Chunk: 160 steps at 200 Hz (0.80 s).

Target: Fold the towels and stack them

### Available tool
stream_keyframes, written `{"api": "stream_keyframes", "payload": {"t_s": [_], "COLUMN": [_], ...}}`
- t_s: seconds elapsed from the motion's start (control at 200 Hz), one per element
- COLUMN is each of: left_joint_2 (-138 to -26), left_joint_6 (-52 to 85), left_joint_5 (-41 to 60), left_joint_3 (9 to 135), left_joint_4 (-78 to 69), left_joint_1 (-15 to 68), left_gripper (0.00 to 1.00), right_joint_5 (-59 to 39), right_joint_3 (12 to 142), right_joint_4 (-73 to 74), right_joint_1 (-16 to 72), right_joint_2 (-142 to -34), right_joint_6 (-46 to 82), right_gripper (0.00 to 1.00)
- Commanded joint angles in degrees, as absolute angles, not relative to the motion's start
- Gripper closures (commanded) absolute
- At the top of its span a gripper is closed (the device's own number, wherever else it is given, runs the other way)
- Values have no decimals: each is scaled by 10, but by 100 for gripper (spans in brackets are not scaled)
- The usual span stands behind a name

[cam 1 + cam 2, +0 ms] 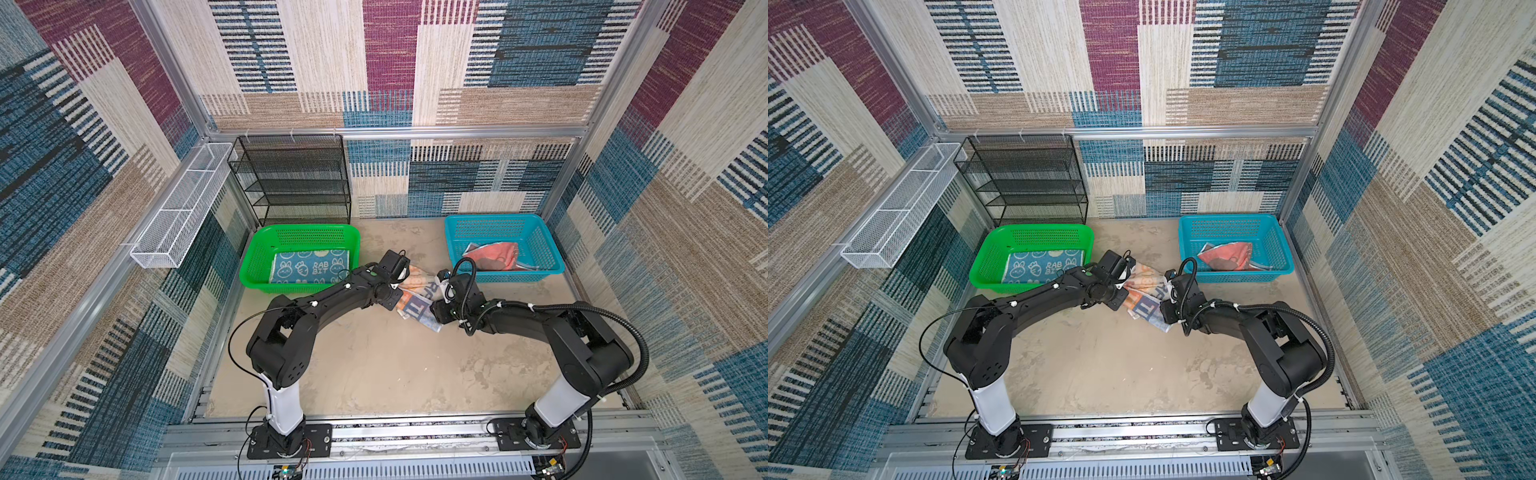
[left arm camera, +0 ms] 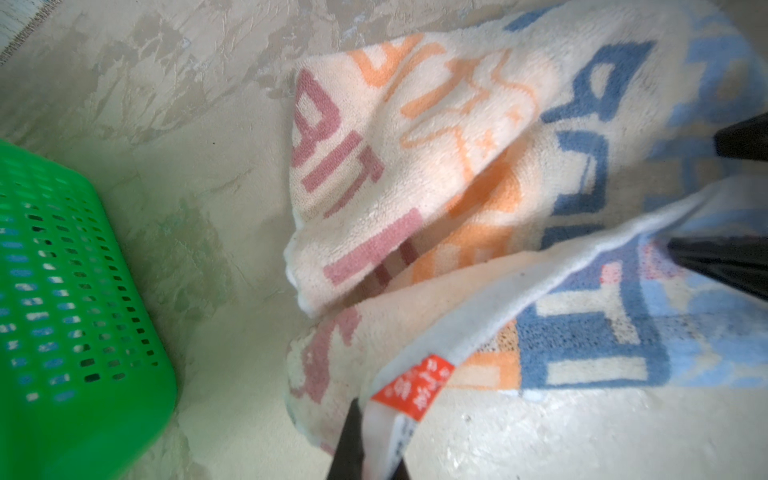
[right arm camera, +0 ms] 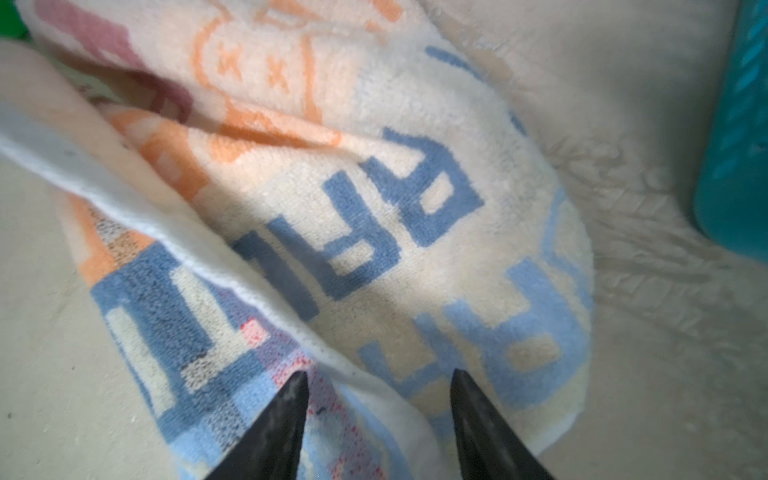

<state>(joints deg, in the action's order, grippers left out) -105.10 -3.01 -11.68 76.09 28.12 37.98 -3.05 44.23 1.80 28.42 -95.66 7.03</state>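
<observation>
A whitish towel with orange and blue letters (image 1: pixel 417 301) (image 1: pixel 1148 291) lies rumpled and partly doubled over on the table between my two arms. My left gripper (image 2: pixel 376 440) is shut on its hem beside a red label (image 2: pixel 415 386). My right gripper (image 3: pixel 380 386) stands open, its fingers apart over a raised white edge of the same towel (image 3: pixel 415 232). In both top views, a blue towel with white rabbits (image 1: pixel 307 268) (image 1: pixel 1038 266) lies flat in the green basket. A coral towel (image 1: pixel 494 257) (image 1: pixel 1227 255) lies crumpled in the blue basket.
The green basket (image 1: pixel 303 228) stands at the back left, close to my left arm, and shows in the left wrist view (image 2: pixel 75 291). At the back right stands the blue basket (image 1: pixel 494 218). A black mesh shelf (image 1: pixel 295 178) and a white wire tray (image 1: pixel 178 208) line the back left.
</observation>
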Motion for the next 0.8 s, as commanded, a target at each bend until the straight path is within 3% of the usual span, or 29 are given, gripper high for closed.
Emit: {"api": "stream_keyframes", "payload": {"t_s": [0.0, 0.115, 0.25, 0.351, 0.481, 0.581, 0.701, 0.796], "left_joint_2": [-1034, -1019, -1015, -1016, -1017, -1015, -1009, -1006], "left_joint_6": [-20, -22, -22, -22, -17, -16, -15, -14], "left_joint_5": [-120, -118, -118, -118, -116, -114, -113, -113], "left_joint_3": [748, 736, 732, 733, 732, 731, 729, 724], "left_joint_4": [275, 266, 261, 261, 261, 260, 261, 260], "left_joint_1": [379, 378, 378, 377, 375, 374, 371, 369], "left_gripper": [100, 100, 100, 100, 100, 100, 100, 100], "right_joint_5": [-51, -68, -90, -105, -99, -102, -101, -106], "right_joint_3": [446, 440, 436, 435, 441, 444, 450, 452], "right_joint_4": [35, 35, 34, 32, 21, 19, 16, 14], "right_joint_1": [282, 282, 281, 281, 281, 281, 282, 282], "right_joint_2": [-962, -957, -948, -946, -952, -955, -954, -955], "right_joint_6": [75, 76, 79, 82, 86, 85, 85, 84], "right_gripper": [43, 45, 54, 65, 91, 100, 99, 81]}}
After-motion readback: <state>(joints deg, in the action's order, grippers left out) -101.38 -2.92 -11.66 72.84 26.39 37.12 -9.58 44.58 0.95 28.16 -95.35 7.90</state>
